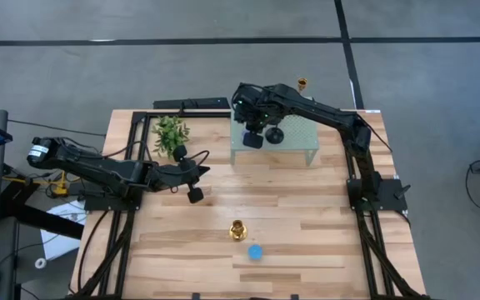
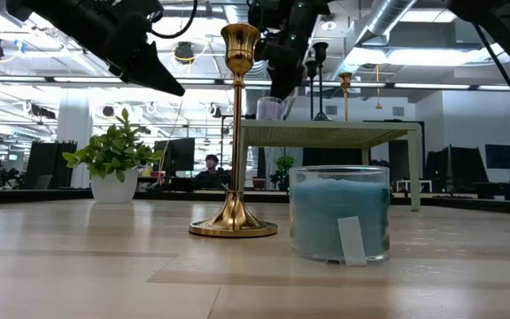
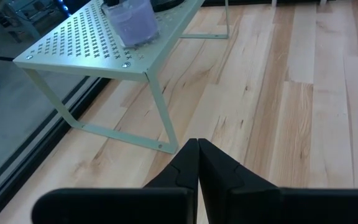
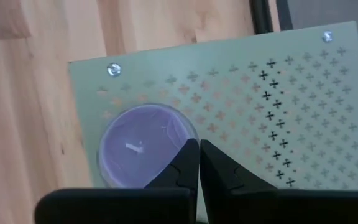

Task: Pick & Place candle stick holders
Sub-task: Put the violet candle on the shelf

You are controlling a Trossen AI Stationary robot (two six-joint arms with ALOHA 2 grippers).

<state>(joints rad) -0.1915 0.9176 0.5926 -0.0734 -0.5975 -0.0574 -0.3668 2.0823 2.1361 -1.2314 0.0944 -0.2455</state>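
Note:
A gold candlestick holder (image 1: 238,229) stands upright on its round base on the table near the front; it also shows in the low view (image 2: 235,133). A black holder (image 1: 275,133) stands on the green perforated shelf (image 1: 298,150). A second gold holder (image 1: 302,83) stands at the back of the shelf, its base hidden by my right arm. My right gripper (image 1: 252,140) is shut and empty, just above a purple candle jar (image 4: 138,152) on the shelf's left end. My left gripper (image 1: 194,195) is shut and empty above the table, left of the middle. A second black holder shows beside the first in the low view.
A blue candle jar (image 1: 256,252) stands right of the front gold holder. A green potted plant (image 1: 171,133) stands at the far left, beside the shelf. Bare wood lies between the shelf and the front gold holder, and on the table's right side.

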